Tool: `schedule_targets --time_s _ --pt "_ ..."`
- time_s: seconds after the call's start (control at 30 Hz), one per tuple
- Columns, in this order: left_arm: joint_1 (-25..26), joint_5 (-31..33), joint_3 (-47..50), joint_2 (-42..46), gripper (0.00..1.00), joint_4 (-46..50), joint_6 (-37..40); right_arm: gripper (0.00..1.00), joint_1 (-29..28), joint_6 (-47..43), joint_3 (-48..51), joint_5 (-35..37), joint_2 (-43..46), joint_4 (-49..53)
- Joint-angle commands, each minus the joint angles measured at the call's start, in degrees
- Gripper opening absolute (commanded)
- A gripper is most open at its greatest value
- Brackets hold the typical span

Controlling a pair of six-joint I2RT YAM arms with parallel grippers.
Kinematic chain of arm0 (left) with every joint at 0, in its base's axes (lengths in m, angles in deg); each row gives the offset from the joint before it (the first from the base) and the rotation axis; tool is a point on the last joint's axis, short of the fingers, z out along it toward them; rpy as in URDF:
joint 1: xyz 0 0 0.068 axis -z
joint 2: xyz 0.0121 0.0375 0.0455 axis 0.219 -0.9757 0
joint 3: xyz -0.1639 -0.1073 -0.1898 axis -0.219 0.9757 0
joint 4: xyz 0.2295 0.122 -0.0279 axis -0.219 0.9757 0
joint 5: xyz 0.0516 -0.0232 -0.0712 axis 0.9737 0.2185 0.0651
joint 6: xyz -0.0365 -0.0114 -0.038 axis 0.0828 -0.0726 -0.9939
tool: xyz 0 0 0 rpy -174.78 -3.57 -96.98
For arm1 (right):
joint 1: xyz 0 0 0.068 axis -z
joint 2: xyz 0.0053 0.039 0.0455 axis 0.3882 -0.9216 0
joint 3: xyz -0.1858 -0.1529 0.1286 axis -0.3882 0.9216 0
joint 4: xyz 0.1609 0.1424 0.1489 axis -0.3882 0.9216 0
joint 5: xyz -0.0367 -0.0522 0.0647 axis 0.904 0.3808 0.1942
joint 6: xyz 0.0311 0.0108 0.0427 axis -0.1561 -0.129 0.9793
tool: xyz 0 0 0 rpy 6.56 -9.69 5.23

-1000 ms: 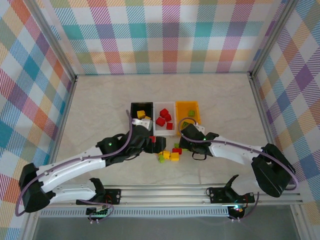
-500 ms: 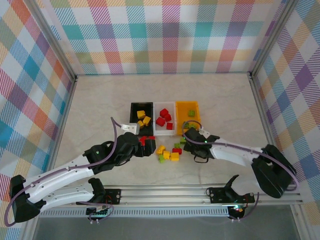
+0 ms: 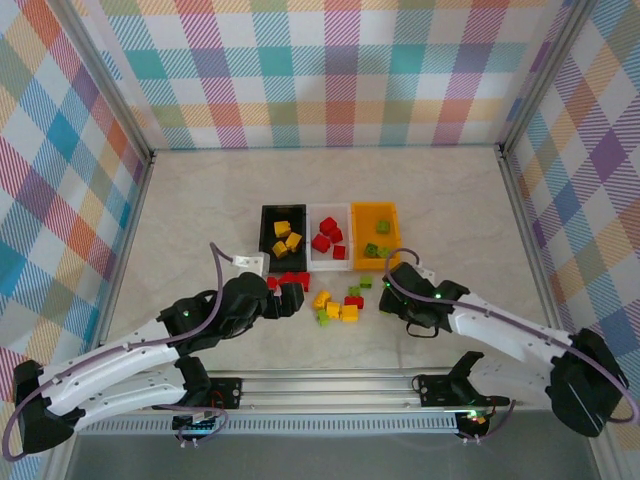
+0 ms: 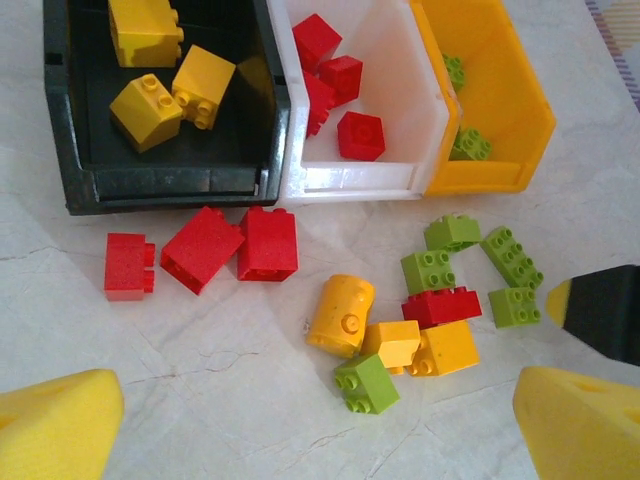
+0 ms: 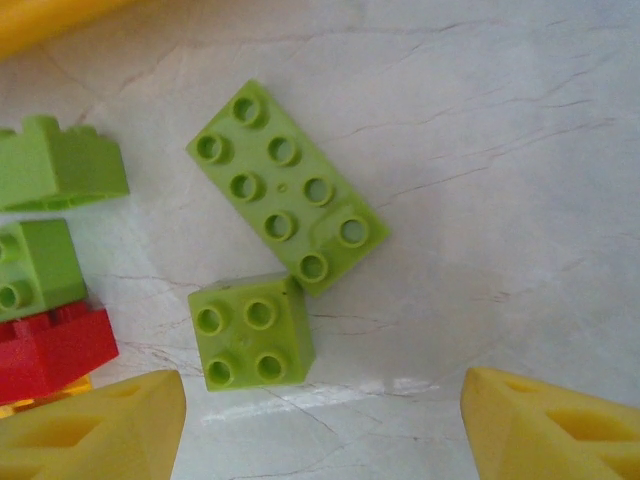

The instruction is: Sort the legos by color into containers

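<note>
**Both claws stand open over the loose bricks in front of the bins**

The three bins stand in one row, side against side, near the middle of the desk [image 3: 450, 200]. The black bin [image 4: 170, 188] is at the left and holds three yellow bricks [image 4: 145, 110]. The white bin [image 4: 350, 185] is in the middle and holds four red bricks [image 4: 360, 135]. The orange bin [image 4: 500, 100] is at the right and holds at least two green bricks [image 4: 470, 145].

The other bricks lie on the desk in front of the bins. Three loose red bricks [image 4: 203, 248] lie in a line just before the black bin. To the right of them is a small heap: a round yellow piece [image 4: 342, 315], two yellow bricks touching each other [image 4: 445, 348], one red brick [image 4: 440, 305] and several green ones [image 4: 430, 270].

The left claw [image 4: 315, 400] hangs above the desk on the near side of the loose bricks. Its yellow pads [image 4: 55, 425] are spread very wide and there is nothing between them.

The right claw [image 5: 322, 395] is at the right end of the heap, over the green bricks. Its fingers [image 5: 555, 425] are also well apart and hold nothing; bare desk shows in the gap. Just ahead of this gap lie a long green brick [image 5: 285, 190] and a small square green brick [image 5: 250, 330], touching or almost touching at one corner. In the left wrist view one finger of the right claw shows beside the green bricks.
</note>
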Motion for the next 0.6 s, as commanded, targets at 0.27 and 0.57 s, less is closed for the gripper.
schedule_targets --time_s 0.27,0.57 --pt "0.4 2.1 2.0 2.0 1.00 2.3 -1.4 0.62 -1.0 -5.6 -4.8 -2.3 -13.2 -4.7" --pt "0.4 1.8 2.3 1.4 1.00 2.4 -1.2 0.40 -0.9 -6.3 -5.9 -2.0 -15.3 -5.3"
